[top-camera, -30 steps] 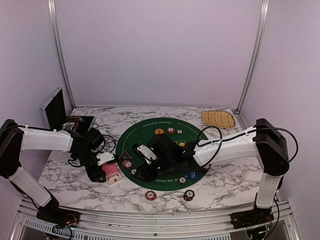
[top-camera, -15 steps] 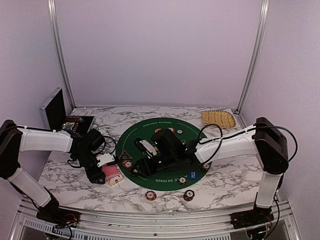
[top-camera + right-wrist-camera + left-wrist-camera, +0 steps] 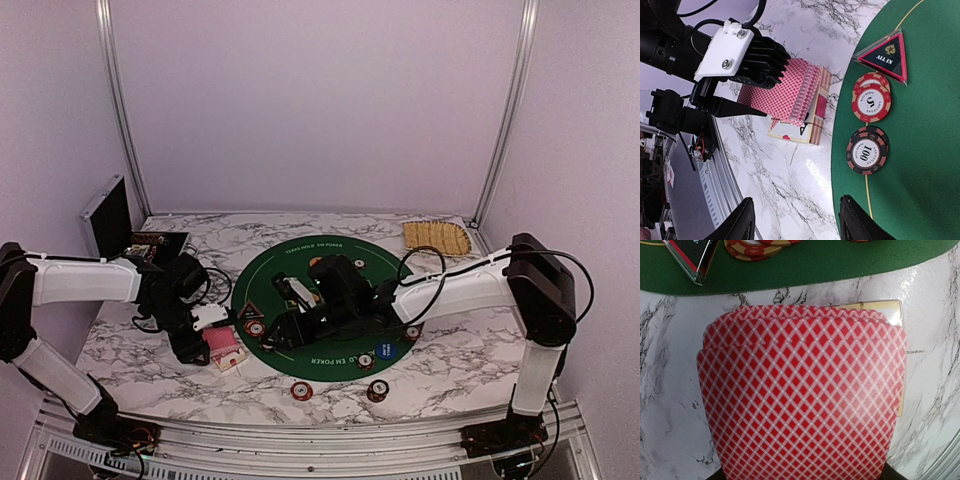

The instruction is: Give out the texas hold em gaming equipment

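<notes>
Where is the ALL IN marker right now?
Top view: the ALL IN marker lies on the mat's left edge, just beyond a red chip stack and right of the red card deck.

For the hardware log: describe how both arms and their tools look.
The left arm and right arm have white tubular links with black joint housings, and loose black cables loop alongside. The left tool has a white block with screws on a ribbed black body. The right tool shows two plain black fingers. No markings are visible.
</notes>
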Tool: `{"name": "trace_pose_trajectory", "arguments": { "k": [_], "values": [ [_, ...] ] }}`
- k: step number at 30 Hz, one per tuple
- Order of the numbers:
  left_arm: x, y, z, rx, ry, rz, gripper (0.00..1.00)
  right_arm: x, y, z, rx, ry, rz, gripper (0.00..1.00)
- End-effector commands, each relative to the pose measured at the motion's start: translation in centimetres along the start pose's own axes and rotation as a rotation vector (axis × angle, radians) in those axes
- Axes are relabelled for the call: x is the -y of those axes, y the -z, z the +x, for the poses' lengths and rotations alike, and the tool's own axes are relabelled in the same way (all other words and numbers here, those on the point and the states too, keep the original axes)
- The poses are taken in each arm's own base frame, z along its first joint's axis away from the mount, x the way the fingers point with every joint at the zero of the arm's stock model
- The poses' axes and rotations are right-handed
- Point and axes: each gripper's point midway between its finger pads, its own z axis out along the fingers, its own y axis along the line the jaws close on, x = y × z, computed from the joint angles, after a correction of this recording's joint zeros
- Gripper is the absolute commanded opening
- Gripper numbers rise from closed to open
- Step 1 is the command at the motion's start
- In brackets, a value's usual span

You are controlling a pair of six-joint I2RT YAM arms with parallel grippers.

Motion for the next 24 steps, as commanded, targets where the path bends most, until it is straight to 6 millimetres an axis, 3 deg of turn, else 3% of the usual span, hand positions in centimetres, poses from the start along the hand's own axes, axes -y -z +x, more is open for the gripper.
{"name": "trace_pose_trajectory", "arguments": {
  "k": [1,11,19,24],
  "values": [
    [-0.1,1.8,-1.2,0.045,-0.011,-0.010,0.17,-0.5,-0.1,-0.7,0.016,-0.011,-0.044,0.56],
    [0.1,3.8,-2.7,0.097,-0.004,0.004,0.15,-1.0,0.0,-1.5,0.025,-0.054,-0.124,0.57],
    [0.7,5.8,-4.3,0.146,-0.021,0.010,0.15,-0.9,-0.1,-2.8,0.028,-0.152,-0.269,0.63],
    [1.1,6.5,-5.2,0.159,-0.043,0.008,0.15,-1.9,-0.7,-3.5,0.022,-0.191,-0.375,0.67]
  ]
}}
